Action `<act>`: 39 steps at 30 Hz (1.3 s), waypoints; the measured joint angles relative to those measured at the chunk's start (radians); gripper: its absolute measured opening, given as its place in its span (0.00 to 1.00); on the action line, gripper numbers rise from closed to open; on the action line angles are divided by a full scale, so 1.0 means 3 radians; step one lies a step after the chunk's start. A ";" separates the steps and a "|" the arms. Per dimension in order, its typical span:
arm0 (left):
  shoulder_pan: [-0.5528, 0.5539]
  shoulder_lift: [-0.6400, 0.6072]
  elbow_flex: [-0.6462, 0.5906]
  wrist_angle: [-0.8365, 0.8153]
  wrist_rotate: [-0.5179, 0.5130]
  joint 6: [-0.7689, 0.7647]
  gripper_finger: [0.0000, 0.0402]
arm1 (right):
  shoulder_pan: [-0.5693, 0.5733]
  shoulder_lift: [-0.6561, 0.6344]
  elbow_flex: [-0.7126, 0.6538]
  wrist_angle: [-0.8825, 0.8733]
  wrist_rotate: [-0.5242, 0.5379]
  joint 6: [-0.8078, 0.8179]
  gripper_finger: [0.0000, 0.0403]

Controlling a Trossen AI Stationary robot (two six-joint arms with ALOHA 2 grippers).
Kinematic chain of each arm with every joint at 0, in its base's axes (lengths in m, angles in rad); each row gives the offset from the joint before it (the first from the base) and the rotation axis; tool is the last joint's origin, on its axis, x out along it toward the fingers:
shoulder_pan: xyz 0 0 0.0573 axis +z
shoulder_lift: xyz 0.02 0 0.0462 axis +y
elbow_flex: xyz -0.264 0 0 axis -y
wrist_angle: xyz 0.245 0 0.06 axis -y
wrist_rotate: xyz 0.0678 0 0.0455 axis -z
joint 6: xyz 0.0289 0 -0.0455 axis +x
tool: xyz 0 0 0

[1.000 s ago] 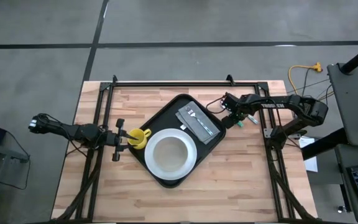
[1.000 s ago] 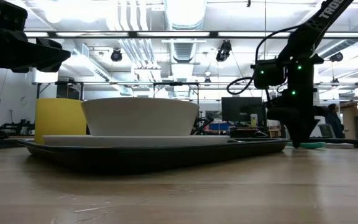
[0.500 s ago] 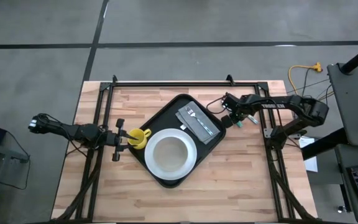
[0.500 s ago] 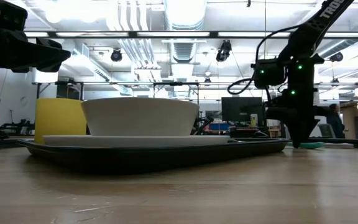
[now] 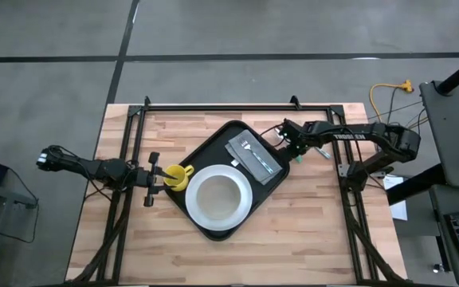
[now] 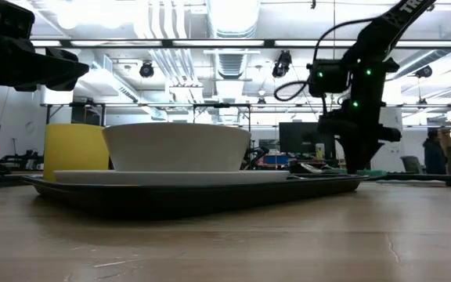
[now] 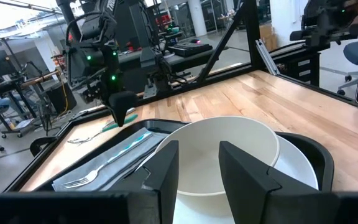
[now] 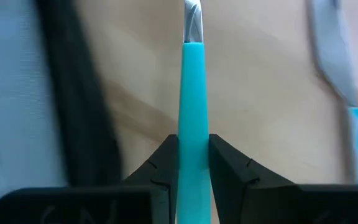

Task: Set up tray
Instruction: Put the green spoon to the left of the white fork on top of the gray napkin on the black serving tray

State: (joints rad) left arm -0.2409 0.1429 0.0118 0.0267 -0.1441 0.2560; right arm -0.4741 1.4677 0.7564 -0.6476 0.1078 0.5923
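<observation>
A pale wooden bench (image 5: pixel 309 223) carries the black tray (image 5: pixel 213 149). The right end effector (image 8: pixel 193 163) pinches a teal-handled utensil (image 8: pixel 192 93); the left end effector (image 7: pixel 197 168), fingers parted and empty, waits beside the tray.

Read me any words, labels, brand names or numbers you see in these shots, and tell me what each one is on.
"TRO": white letters on the right arm in the low view, cut off by the picture's top edge.
The right arm also shows small white lettering in the high view, only partly legible; the tray, the white bowl, the yellow cup and the teal-handled utensil in the right gripper show no lettering.
</observation>
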 joint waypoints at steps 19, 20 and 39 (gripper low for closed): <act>0.0000 0.0000 0.0000 0.0001 0.0000 -0.0001 0.25 | 0.0637 0.0069 0.0399 -0.0064 -0.0041 0.0429 0.13; 0.0000 0.0000 0.0000 0.0000 -0.0001 -0.0001 0.25 | 0.0657 0.0078 0.0428 -0.0088 -0.0041 0.0452 0.13; 0.0000 0.0052 0.0000 0.0001 -0.0001 0.0000 0.25 | 0.0986 0.0752 0.1069 -0.0123 -0.0041 0.0526 0.13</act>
State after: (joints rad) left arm -0.2409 0.1585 0.0119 0.0269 -0.1444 0.2559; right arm -0.1783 1.6932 1.0772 -0.6846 0.0956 0.7502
